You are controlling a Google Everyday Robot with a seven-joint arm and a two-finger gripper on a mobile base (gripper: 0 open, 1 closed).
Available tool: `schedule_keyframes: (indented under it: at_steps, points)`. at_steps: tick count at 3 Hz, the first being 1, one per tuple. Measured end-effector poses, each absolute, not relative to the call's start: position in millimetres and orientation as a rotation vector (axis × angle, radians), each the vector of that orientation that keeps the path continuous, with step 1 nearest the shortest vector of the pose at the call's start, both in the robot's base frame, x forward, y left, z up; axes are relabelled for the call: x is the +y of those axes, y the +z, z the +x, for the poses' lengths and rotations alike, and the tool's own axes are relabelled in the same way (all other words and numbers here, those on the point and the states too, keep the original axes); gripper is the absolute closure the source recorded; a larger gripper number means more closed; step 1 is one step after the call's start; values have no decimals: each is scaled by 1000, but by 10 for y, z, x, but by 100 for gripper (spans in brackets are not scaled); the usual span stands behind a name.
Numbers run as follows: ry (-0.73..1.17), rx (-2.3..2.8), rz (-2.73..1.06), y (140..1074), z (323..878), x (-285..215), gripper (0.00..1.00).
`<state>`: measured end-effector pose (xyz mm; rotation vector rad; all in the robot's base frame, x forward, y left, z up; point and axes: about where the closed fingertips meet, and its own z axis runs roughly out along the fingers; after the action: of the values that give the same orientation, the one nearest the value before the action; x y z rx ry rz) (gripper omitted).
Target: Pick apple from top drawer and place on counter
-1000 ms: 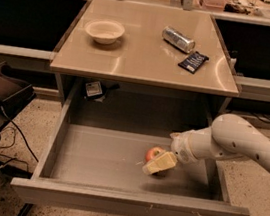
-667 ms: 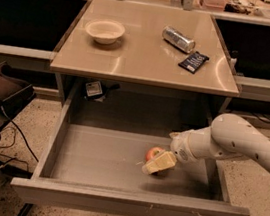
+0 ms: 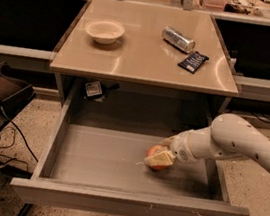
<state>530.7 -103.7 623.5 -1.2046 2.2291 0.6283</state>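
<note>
Claw (image 3: 159, 159) low in top drawer (image 3: 94, 158), apple (image 3: 154, 150) between its fingers

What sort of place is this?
Probably a robotics test lab staged like an office kitchenette: a counter holding a bowl and can, loose cables on the speckled floor, and the robot's gripper down in the open top drawer at the apple.

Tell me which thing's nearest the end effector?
The apple, in the top drawer at the end effector. The bowl, can and packet sit on the counter.
</note>
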Motion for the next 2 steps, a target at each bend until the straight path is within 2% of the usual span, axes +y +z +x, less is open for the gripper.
schedule_keyframes:
  at_steps: [2]
  points:
    - [630, 2228, -1204, 6239, 5308, -1033, 87]
